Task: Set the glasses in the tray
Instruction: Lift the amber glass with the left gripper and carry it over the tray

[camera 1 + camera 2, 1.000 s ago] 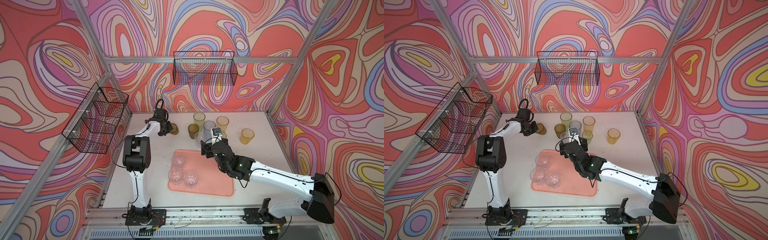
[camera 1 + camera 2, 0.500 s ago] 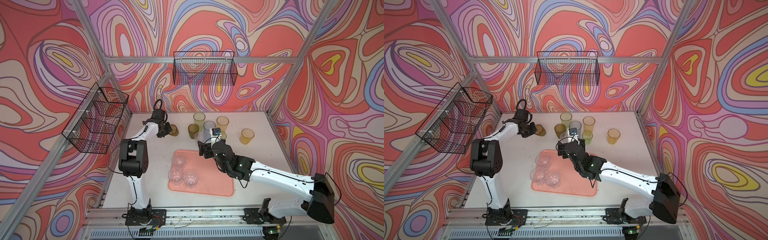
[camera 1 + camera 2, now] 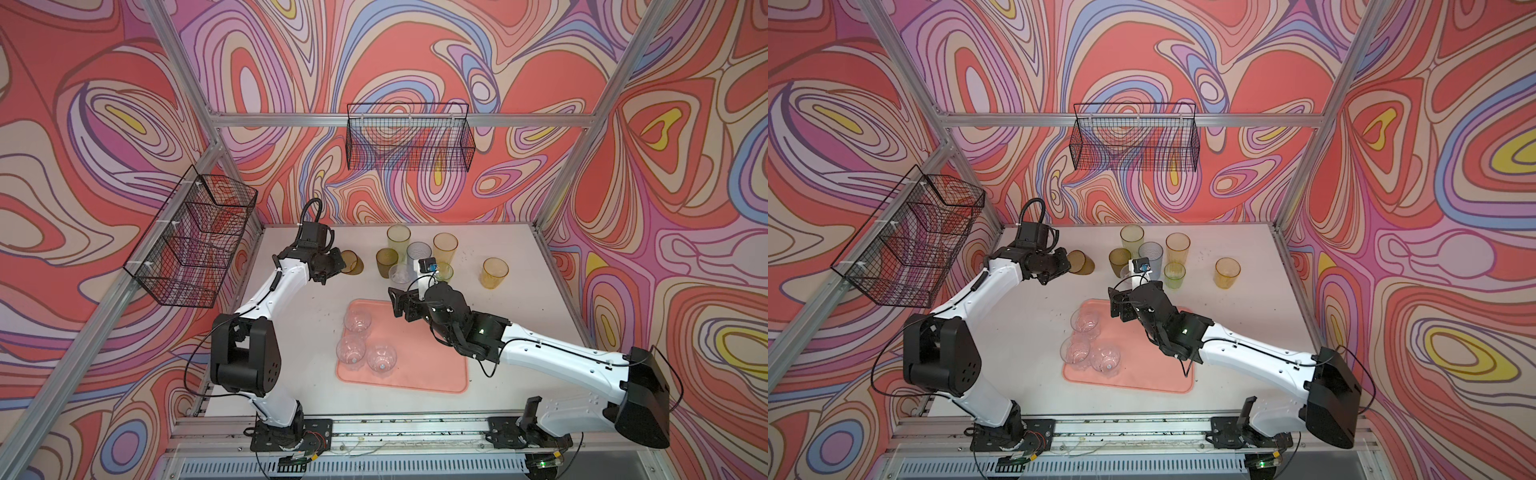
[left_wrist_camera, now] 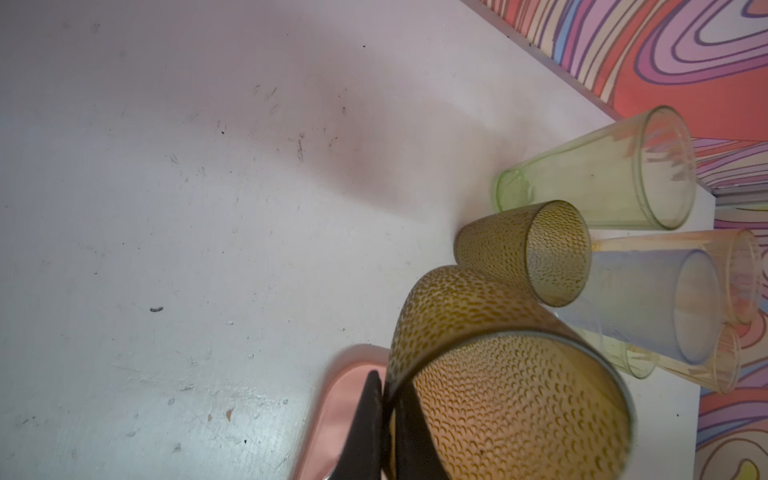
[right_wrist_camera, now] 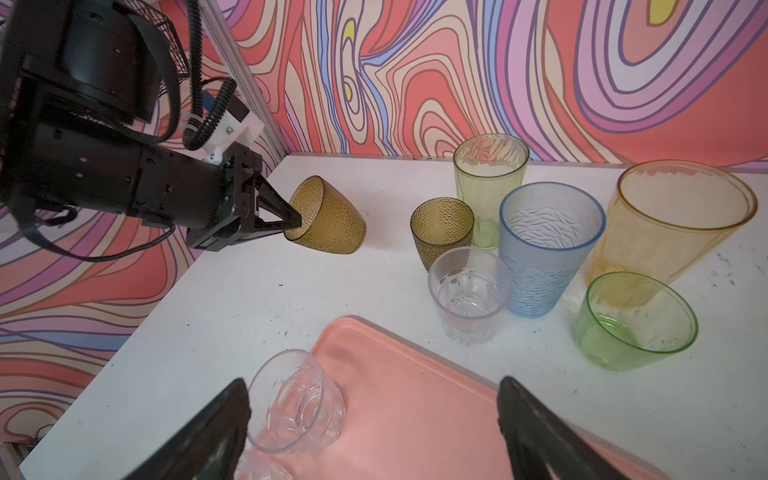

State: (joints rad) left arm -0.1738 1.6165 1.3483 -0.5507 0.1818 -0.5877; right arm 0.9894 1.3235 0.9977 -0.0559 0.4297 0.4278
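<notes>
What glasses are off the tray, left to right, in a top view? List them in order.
Tilted brown glass → short olive glass → blue-grey glass → tall orange glass → amber glass. Skipped for overlap: tall yellow glass, clear glass, green glass.

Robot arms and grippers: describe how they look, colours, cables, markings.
The left arm and right arm have white link shells, black joint housings and loose thin black cables. The left gripper and right gripper are black with tapered fingers. A corrugated black hose tops the left wrist.
</notes>
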